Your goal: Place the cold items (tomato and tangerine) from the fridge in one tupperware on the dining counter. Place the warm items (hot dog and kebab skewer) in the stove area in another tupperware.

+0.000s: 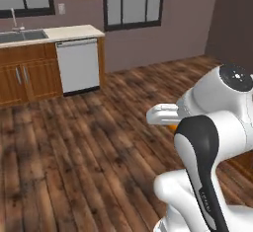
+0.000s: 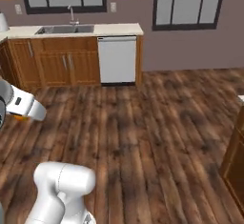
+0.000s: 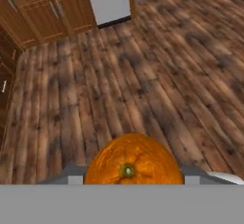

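Observation:
The tangerine (image 3: pixel 132 163), a bright orange ball with a small green stem scar, sits between the fingertips of my gripper (image 3: pixel 132 179), which is shut on it. In the hand view it hangs above the wooden floor. A sliver of the tangerine (image 1: pixel 173 126) peeks out behind my arm in the left base view. It also shows as an orange speck under the white hand in the right base view (image 2: pixel 18 117). The tomato, the fridge, both tupperware containers and the stove area are out of view.
Dark plank floor (image 2: pixel 143 137) spreads ahead. At the far wall stand brown cabinets with a sink (image 2: pixel 64 29) and a white dishwasher (image 2: pixel 117 58), below dark-framed windows. A brown wooden unit (image 2: pixel 236 163) juts in at the right edge.

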Tool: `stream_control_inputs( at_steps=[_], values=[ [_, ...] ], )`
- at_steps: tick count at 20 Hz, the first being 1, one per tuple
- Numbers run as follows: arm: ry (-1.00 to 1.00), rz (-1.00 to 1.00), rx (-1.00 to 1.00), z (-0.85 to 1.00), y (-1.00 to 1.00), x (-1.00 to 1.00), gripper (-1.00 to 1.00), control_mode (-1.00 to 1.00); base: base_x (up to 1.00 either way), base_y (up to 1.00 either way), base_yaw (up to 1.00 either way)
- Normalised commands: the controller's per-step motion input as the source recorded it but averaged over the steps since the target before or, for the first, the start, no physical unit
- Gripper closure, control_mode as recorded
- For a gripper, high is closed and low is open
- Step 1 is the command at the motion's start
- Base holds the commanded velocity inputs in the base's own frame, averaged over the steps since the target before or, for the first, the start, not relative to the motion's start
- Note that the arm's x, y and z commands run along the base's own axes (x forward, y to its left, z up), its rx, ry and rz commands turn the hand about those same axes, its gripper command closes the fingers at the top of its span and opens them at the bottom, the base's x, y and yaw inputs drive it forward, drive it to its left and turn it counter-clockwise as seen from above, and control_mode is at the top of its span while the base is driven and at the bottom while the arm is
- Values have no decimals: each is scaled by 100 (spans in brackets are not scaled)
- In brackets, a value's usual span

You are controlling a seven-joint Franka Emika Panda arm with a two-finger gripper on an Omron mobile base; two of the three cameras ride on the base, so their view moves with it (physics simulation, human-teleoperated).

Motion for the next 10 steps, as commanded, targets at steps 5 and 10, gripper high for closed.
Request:
stream_control_inputs(
  at_steps=[5, 10],
  values=[
    [0, 0, 0, 0, 0, 0, 100, 100, 45, 27, 96],
    [0, 0, 0, 0, 0, 0, 100, 100, 37, 24, 92]
  ],
)
